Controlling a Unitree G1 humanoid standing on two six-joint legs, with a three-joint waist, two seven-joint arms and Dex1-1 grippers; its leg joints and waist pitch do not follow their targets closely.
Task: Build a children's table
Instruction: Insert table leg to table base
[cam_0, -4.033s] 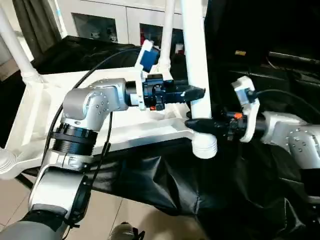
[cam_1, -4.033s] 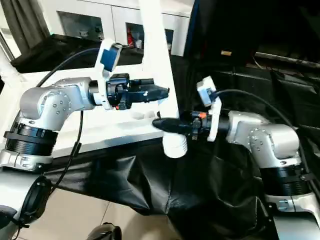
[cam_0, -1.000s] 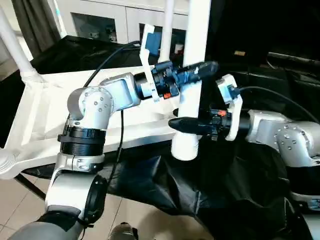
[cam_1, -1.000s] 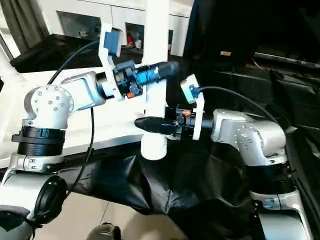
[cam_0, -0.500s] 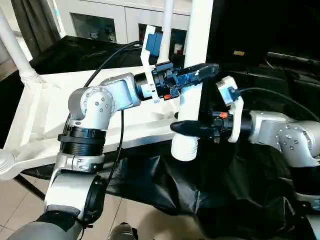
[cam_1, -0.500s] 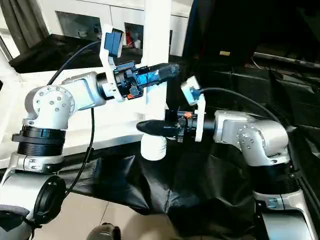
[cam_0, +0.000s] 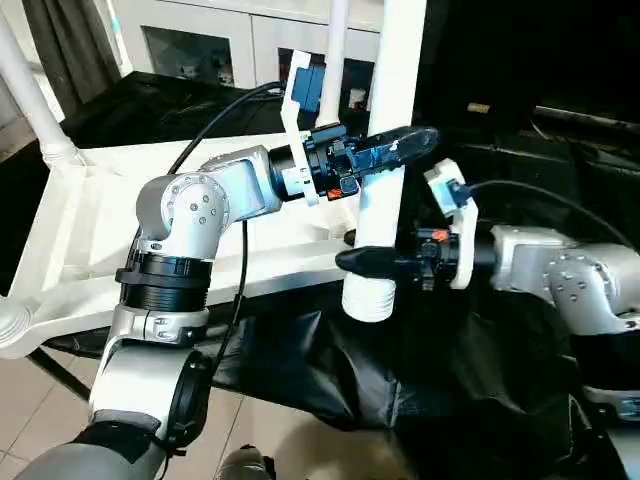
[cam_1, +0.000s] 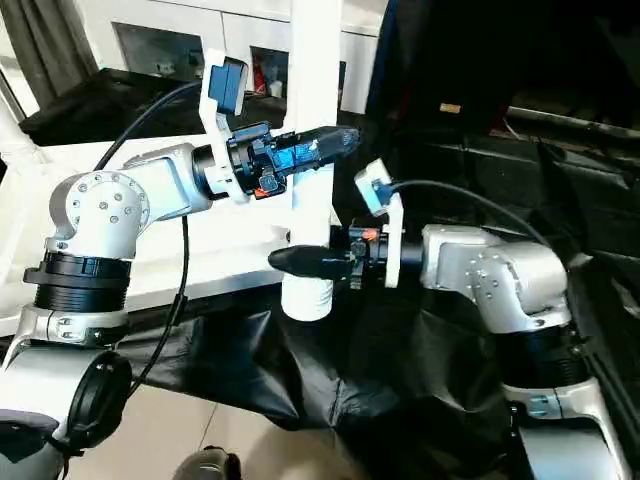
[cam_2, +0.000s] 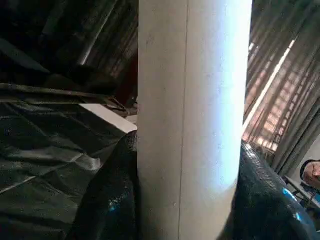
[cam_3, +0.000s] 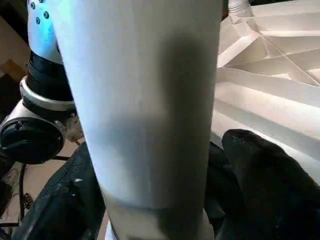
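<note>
No writing reads anywhere as we clamp the long white tapered tube leg (cam_0: 388, 130) upright, left gripper (cam_0: 400, 148) above right gripper (cam_0: 366, 262), beside the ribbed white plastic tabletop (cam_0: 75, 235).

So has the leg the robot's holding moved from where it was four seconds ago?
Yes. The table leg has shifted toward the robot's left and lifted, judged against the tabletop: its ribbed bottom end, which sat at the near corner, now hangs in front of the edge.
</note>
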